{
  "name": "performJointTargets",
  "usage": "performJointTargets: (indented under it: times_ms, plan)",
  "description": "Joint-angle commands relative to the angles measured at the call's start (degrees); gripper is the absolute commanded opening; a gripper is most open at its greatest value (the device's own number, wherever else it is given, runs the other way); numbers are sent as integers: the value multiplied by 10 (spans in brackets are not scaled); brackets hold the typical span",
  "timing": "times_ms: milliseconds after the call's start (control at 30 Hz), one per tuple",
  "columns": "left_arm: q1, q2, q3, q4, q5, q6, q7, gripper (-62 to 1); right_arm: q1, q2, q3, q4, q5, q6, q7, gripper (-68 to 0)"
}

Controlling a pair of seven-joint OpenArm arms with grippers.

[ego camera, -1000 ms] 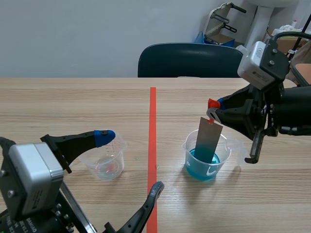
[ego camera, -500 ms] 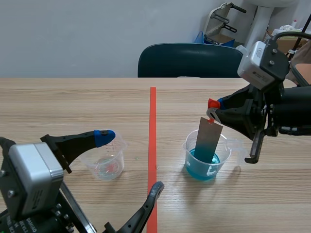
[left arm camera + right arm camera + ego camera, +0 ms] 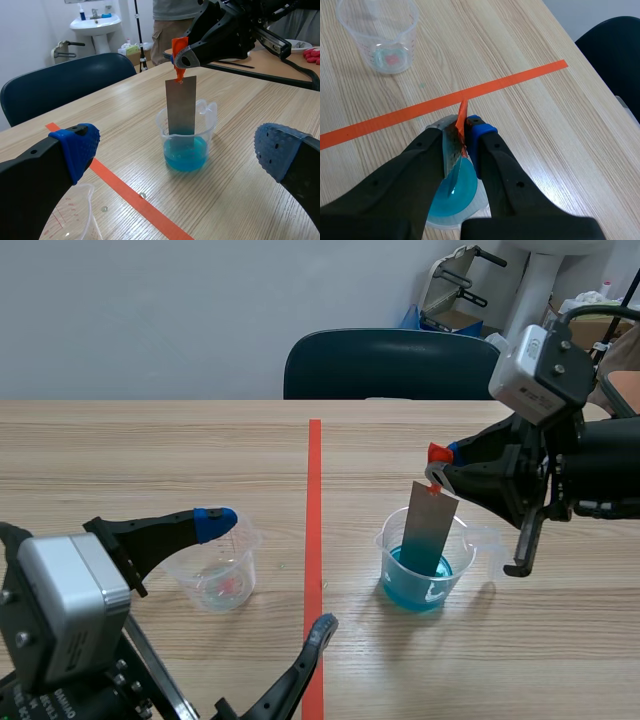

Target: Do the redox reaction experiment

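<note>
Scene view: we see a clear plastic beaker [image 3: 392,540] holding blue liquid [image 3: 418,592] and a near-empty clear plastic cup [image 3: 218,578]. Our right gripper [image 3: 437,466] pinches the top of a grey metal strip [image 3: 428,528], which hangs below it into the liquid. Our left gripper [image 3: 268,573] is spread wide by the cup.

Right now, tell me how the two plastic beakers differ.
The right beaker holds blue liquid; the left beaker looks almost empty. A metal strip, held by the right pincer, stands in the right beaker; nothing stands in the left beaker. Both are clear and upright.
</note>
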Motion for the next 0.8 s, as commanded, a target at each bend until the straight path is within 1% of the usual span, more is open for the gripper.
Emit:
performJointTargets:
  times_ms: [0,167,400,600,767]
  plan:
    - [2,1,2,11,-4,-1,-8,14,7,6,3,1,1,4,0,-671]
    - [2,1,2,11,-4,-1,-8,14,7,7,3,2,2,4,0,-671]
    - [2,1,2,11,-4,-1,-8,14,7,26,4,16,10,4,0,-671]
    - [2,1,2,11,-4,-1,-8,14,7,64,4,53,65,4,-9,-671]
    - [2,1,2,11,-4,-1,-8,14,7,97,4,91,113,4,-28,-671]
